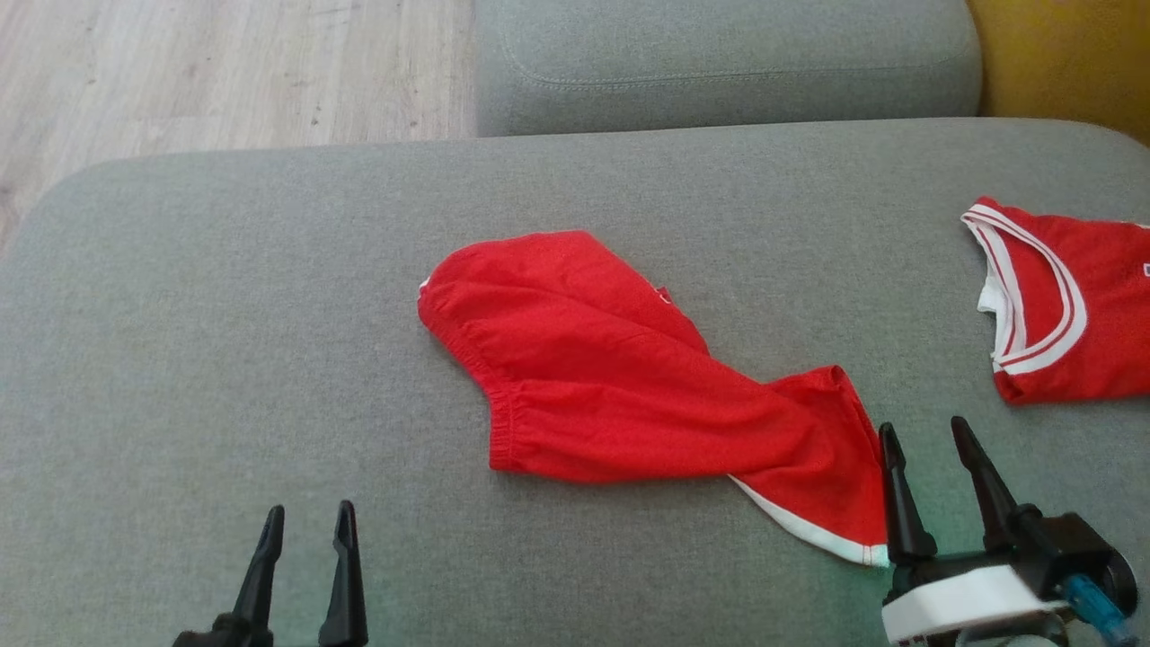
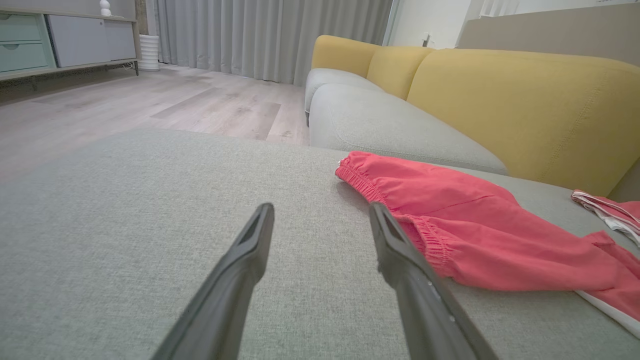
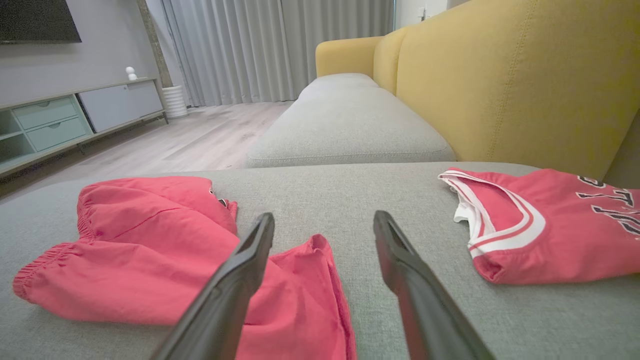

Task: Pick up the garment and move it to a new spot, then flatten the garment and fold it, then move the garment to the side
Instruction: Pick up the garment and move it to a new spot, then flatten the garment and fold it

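Note:
Red shorts (image 1: pixel 620 377) with an elastic waistband and white hem trim lie crumpled across the middle of the grey sofa cushion (image 1: pixel 225 314). They show again as shorts (image 2: pixel 470 225) and shorts (image 3: pixel 150 250) in the wrist views. My left gripper (image 1: pixel 305 526) stands open at the lower left, apart from the waistband, nothing between its fingers. Open too, my right gripper (image 1: pixel 930 436) hovers at the shorts' hem end, its left finger (image 3: pixel 250 255) over the red cloth. My left gripper (image 2: pixel 320 220) and right gripper (image 3: pixel 325 230) hold nothing.
A red jersey (image 1: pixel 1069 305) with white collar trim lies at the right edge of the cushion. A second grey cushion (image 1: pixel 719 63) sits behind, a yellow backrest (image 3: pixel 525 75) to the right. Wooden floor (image 1: pixel 180 72) lies beyond the cushion's far left edge.

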Robot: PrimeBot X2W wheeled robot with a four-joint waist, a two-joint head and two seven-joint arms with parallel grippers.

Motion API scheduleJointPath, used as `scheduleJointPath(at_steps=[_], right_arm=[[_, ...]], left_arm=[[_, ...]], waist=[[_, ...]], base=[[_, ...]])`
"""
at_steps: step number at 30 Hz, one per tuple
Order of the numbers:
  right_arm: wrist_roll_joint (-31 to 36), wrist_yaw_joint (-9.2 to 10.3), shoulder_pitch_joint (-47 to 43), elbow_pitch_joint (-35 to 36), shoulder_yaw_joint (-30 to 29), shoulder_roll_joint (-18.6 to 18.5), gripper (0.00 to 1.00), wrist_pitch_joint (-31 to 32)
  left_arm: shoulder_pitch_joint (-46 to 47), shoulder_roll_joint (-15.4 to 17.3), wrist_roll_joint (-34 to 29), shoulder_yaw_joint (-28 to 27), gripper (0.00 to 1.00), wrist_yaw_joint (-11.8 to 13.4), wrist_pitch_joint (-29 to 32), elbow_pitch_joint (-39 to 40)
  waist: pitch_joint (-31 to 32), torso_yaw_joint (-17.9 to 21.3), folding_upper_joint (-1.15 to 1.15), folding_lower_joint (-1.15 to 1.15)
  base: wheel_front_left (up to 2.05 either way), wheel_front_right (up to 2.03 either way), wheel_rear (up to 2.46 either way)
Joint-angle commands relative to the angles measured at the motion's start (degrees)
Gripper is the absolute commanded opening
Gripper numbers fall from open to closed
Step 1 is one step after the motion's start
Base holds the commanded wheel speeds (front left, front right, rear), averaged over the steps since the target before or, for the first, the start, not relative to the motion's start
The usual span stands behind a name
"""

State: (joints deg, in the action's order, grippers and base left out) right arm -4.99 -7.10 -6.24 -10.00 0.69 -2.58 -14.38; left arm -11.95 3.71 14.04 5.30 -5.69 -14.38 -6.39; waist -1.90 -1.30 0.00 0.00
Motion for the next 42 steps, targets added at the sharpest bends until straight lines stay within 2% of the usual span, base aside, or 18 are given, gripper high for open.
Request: scheduleJointPath(at_steps=[1,11,16,20,26,33,42], right_arm=[[-0.22,-0.39,1.16,1.57,1.42,-0.30,1.00,-0.62],[-0.55,-0.39,1.18,1.24,2.05,-0.30,1.00,-0.62],[-0.20,-0.39,2.30,1.89,2.33,-0.30,1.00,-0.62],[0.14,-0.39,2.97,2.17,2.76,-0.30,1.00,-0.62],[0.19,-0.39,3.88,2.57,3.71,-0.30,1.00,-0.62],[-0.22,-0.39,3.73,3.06,3.92,-0.30,1.00,-0.62],[-0.21,-0.39,4.51,3.33,3.63,-0.30,1.00,-0.62]], left_arm=[[2.15,-0.46,-0.62,-2.22,1.00,-0.29,-0.62,1.49],[2.57,-0.80,-0.65,-2.92,1.00,-1.27,-0.62,1.30],[8.00,-0.82,0.79,1.80,1.00,-1.66,-0.62,3.27],[12.05,-0.75,1.23,5.41,1.00,-1.75,-0.61,-0.10],[18.54,1.30,6.56,12.59,1.00,-1.78,5.65,-10.23],[20.40,2.92,9.38,12.80,1.00,-1.75,6.85,-17.06],[22.37,3.61,12.62,14.47,1.00,-1.79,5.75,-19.36]], waist=[[-0.01,0.10,0.00,0.00],[0.21,0.51,0.00,0.00],[-1.25,1.20,0.00,0.00],[-1.89,2.29,0.00,0.00],[-3.31,6.03,0.00,0.00],[-4.79,9.23,0.00,0.00],[-6.08,9.74,0.00,0.00]], base=[[0.00,0.00,0.00],[0.00,0.00,0.00],[0.00,0.00,0.00],[0.00,0.00,0.00],[0.00,0.00,0.00],[0.00,0.00,0.00],[0.00,0.00,0.00]])
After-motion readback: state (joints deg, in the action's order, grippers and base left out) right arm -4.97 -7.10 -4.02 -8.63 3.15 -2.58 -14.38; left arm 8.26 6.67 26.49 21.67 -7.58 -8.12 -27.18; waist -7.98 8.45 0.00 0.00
